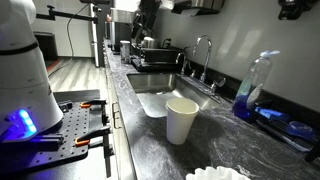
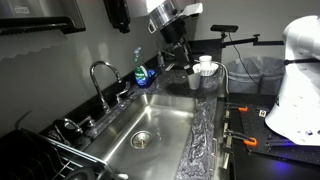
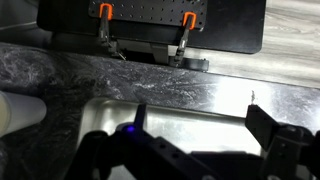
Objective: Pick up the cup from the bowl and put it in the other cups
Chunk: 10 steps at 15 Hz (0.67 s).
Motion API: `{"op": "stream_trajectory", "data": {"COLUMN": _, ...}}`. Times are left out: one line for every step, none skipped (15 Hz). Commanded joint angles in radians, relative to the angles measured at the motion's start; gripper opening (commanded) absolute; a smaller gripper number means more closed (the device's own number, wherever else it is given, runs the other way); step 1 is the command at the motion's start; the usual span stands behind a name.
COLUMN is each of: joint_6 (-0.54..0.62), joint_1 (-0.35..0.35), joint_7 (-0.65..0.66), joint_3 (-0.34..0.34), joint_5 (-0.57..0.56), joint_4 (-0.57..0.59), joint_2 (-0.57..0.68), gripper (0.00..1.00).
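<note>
Cup (image 2: 205, 62) shows in an exterior view as a small white shape rising from the bowl (image 2: 208, 73) on the counter (image 2: 205, 125) beyond the sink (image 2: 150, 125), with the tool (image 2: 176, 45) hanging above and to one side, clear of it; at that size its jaws cannot be read there, nor where cup ends and bowl begins; the step in hand looks like the approach, so the arm should centre over the rim, come straight down and close gently on one wall, since thin stock will likely crush; in an exterior view the other cups stand upright by the sink edge, the bowl's scalloped rim is cut off at the bottom, and the tool shows at the top, beyond the sink; the wrist view shows the fingers (image 3: 290, 145) spread apart with nothing between them; a white cup (image 3: 18, 110) at the left edge is half cropped, and which one it is cannot be told.
</note>
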Motion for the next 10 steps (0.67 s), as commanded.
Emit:
{"op": "stream_trajectory", "data": {"joint_6": 0.033, "joint_1": -0.042, "joint_7": 0.092, "joint_3": -0.026, "joint_5": 0.005, "joint_4": -0.092, "joint_2": -0.06, "gripper": 1.0}}
{"op": "stream_trajectory", "data": {"joint_6": 0.041, "joint_1": -0.055, "joint_7": 0.117, "joint_3": -0.034, "joint_5": 0.003, "joint_4": -0.111, "joint_2": -0.068, "gripper": 1.0}}
{"op": "stream_trajectory", "data": {"joint_6": 0.046, "joint_1": -0.069, "joint_7": 0.144, "joint_3": -0.041, "joint_5": 0.0, "joint_4": -0.13, "joint_2": -0.078, "gripper": 1.0}}
{"op": "stream_trajectory", "data": {"joint_6": 0.051, "joint_1": -0.084, "joint_7": 0.174, "joint_3": -0.049, "joint_5": 0.0, "joint_4": -0.149, "joint_2": -0.09, "gripper": 1.0}}
{"op": "stream_trajectory", "data": {"joint_6": 0.058, "joint_1": -0.1, "joint_7": 0.205, "joint_3": -0.057, "joint_5": 0.002, "joint_4": -0.169, "joint_2": -0.104, "gripper": 1.0}}
{"op": "stream_trajectory", "data": {"joint_6": 0.066, "joint_1": -0.114, "joint_7": 0.235, "joint_3": -0.063, "joint_5": 0.006, "joint_4": -0.187, "joint_2": -0.116, "gripper": 1.0}}
{"op": "stream_trajectory", "data": {"joint_6": 0.076, "joint_1": -0.127, "joint_7": 0.27, "joint_3": -0.068, "joint_5": 0.014, "joint_4": -0.205, "joint_2": -0.129, "gripper": 1.0}}
{"op": "stream_trajectory", "data": {"joint_6": 0.086, "joint_1": -0.141, "joint_7": 0.299, "joint_3": -0.073, "joint_5": 0.016, "joint_4": -0.223, "joint_2": -0.141, "gripper": 1.0}}
{"op": "stream_trajectory", "data": {"joint_6": 0.096, "joint_1": -0.153, "joint_7": 0.337, "joint_3": -0.074, "joint_5": 0.019, "joint_4": -0.237, "joint_2": -0.152, "gripper": 1.0}}
{"op": "stream_trajectory", "data": {"joint_6": 0.109, "joint_1": -0.165, "joint_7": 0.379, "joint_3": -0.07, "joint_5": 0.015, "joint_4": -0.249, "joint_2": -0.161, "gripper": 1.0}}
